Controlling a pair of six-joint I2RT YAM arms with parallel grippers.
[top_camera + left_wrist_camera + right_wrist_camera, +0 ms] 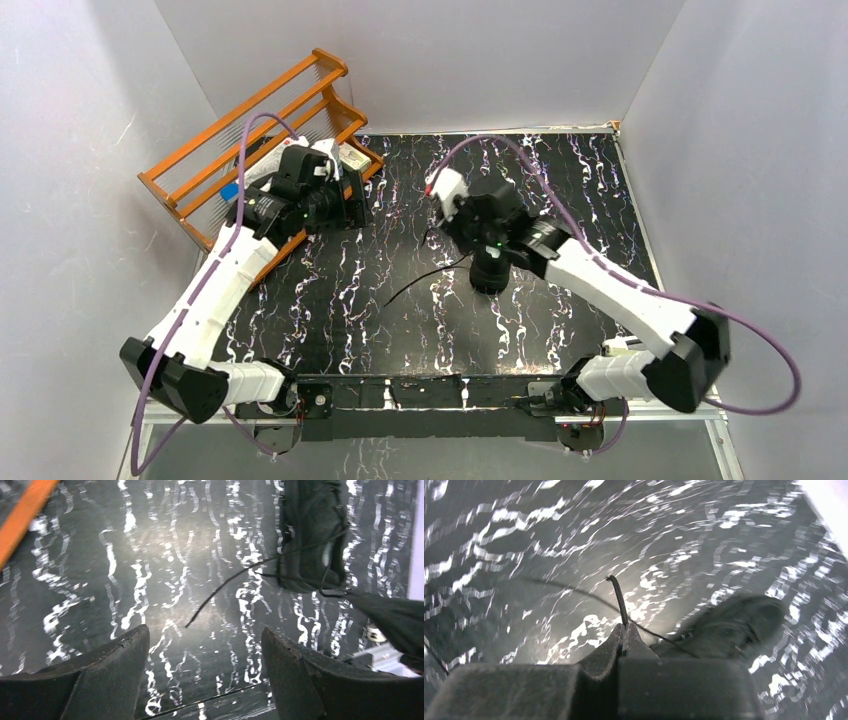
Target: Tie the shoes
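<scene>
Hold firm with the right gripper (623,639), pressed together on a thin black lace (617,592) with only a short stub poking past the tips. Probably too little there to form a loop, so consider regripping further down before pulling. Pull gently and low across the table (400,330), never hard enough to drag anything along. Bring in the left gripper (205,632), spread wide, holding nothing, hovering over bare marbled surface well apart from the work. Send it to the loose lace (225,582), lying in a shallow curve toward that open gap. Pinch near the tip, then cross both ends over the tongue. Find the shoe (311,535) just past that, mid-table, right by the right gripper: all black, low-cut, matte, with a pale sliver of insole at the opening, threaded but untied. Expect a light, floppy thing, likely to skid on the glossy surface. Ignore the orange rack (250,130) at the far left corner.
</scene>
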